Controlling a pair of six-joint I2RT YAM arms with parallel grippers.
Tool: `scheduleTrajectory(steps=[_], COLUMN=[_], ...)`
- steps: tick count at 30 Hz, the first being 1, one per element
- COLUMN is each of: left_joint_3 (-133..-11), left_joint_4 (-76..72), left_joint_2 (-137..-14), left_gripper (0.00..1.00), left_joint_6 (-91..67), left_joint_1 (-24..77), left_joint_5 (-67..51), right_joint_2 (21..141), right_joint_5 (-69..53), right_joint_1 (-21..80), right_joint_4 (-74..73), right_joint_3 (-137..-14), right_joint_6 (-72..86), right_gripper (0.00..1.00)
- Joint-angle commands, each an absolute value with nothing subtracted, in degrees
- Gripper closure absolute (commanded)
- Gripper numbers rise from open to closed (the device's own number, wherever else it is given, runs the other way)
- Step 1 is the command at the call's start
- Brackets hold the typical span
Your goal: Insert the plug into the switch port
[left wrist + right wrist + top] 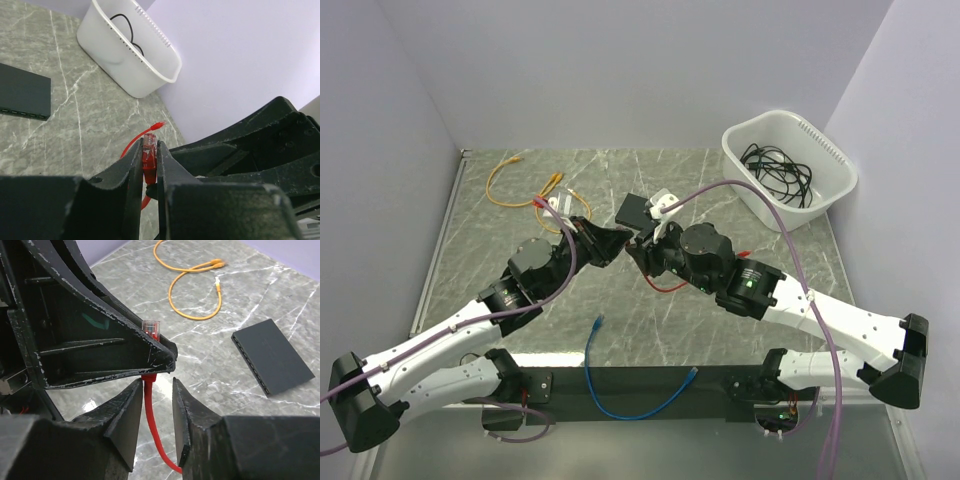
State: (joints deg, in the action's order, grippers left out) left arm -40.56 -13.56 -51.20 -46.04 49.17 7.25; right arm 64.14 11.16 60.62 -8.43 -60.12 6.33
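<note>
My left gripper (149, 144) is shut on the red plug (149, 156), whose clear tip sticks out past the fingertips. The plug's red cable (156, 425) hangs down between the fingers of my right gripper (156, 385), which is open around it without pinching it. In the right wrist view the plug (151, 329) shows above the left gripper's finger (100, 350). The two grippers (620, 240) (640, 245) meet tip to tip at the table's middle. The flat black switch (632, 210) lies just behind them; it also shows in both wrist views (22, 92) (272, 355).
A white tub (790, 170) with black cables stands at the back right. An orange cable (515, 180) lies at the back left. A blue cable (620, 395) hangs over the near edge.
</note>
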Motion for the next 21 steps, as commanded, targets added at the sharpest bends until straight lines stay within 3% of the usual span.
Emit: scheduleTrajectory(steps=[1,15,21], left_joint_3=[-43.2,-43.0,-43.1], left_joint_4=[-15.3,-14.9,-14.9], left_joint_2=[-51.3,-51.6,-52.2], left_gripper=[0.99,0.99,0.99], left_joint_6=[-47.0,-48.0,-48.3], left_joint_1=[49.4,49.4,49.4], left_joint_5=[7.6,7.8,7.6], right_joint_2=[63.9,66.6,66.8], right_joint_5=[14.3,13.8,16.0], right_joint_1=[61.1,61.3,61.3], right_joint_4=[-7.3,-3.8,-2.7], right_joint_3=[-63.7,-64.9,-64.4], right_joint_6=[6.2,9.1,10.5], right_gripper=[0.64,0.69,0.87])
